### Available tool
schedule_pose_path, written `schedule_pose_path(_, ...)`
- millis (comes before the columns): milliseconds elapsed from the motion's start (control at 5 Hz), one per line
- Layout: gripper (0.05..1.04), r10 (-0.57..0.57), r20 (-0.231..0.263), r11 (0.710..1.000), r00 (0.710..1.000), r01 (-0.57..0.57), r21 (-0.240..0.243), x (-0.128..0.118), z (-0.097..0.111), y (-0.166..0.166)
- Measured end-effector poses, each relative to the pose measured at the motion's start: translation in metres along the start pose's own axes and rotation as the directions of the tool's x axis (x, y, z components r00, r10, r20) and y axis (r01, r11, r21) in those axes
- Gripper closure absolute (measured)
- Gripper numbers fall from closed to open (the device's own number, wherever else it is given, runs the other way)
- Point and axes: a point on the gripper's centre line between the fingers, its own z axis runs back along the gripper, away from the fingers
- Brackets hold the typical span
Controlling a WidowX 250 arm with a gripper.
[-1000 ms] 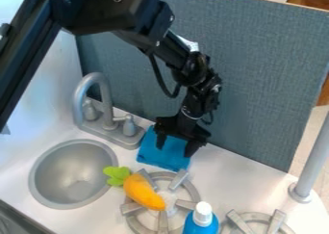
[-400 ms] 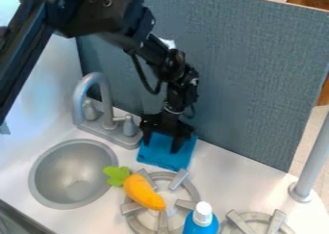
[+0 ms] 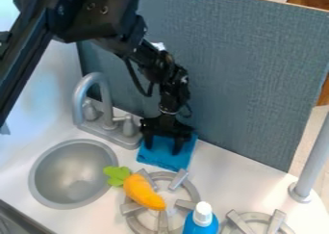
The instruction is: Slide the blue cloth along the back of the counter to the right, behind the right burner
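Blue cloth (image 3: 154,159): lying low and roughly square on the tabletop (image 3: 221,166), beside the base of the faucet and against the foot of the grey partition (image 3: 250,74). At far left, passing the sink (image 3: 45,180) and then the faucet (image 3: 78,96), both looking rigid and fixed; leaving little room for gripping at the cloth's left edge, close to the faucet base. Next, at the near left corner, meeting the orange toy carrot (image 3: 143,192) with its green top, lying partly over the burner grate (image 3: 132,219). Above the cloth, finding the black gripper (image 3: 163,147) pointing down, with its fingers wide apart and showing blue between them; holding nothing, and leaving unclear any contact with the fabric. Probably handling as light, limp and unbreakable, bunching under a pinch rather than slipping, and drooping at the corners once lifted. Best taking hold near the middle, pressing down lightly and gathering a fold. Toward the right edge, offering more open approach, well apart from the blue bottle (image 3: 201,222) with its white cap.
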Motion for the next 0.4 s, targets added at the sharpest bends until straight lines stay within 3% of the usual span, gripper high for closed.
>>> schedule_pose_path(400, 0.083, -0.026, -0.006, 0.999, 1.000, 0.026, -0.029, 0.0080, -0.0023, -0.0114)
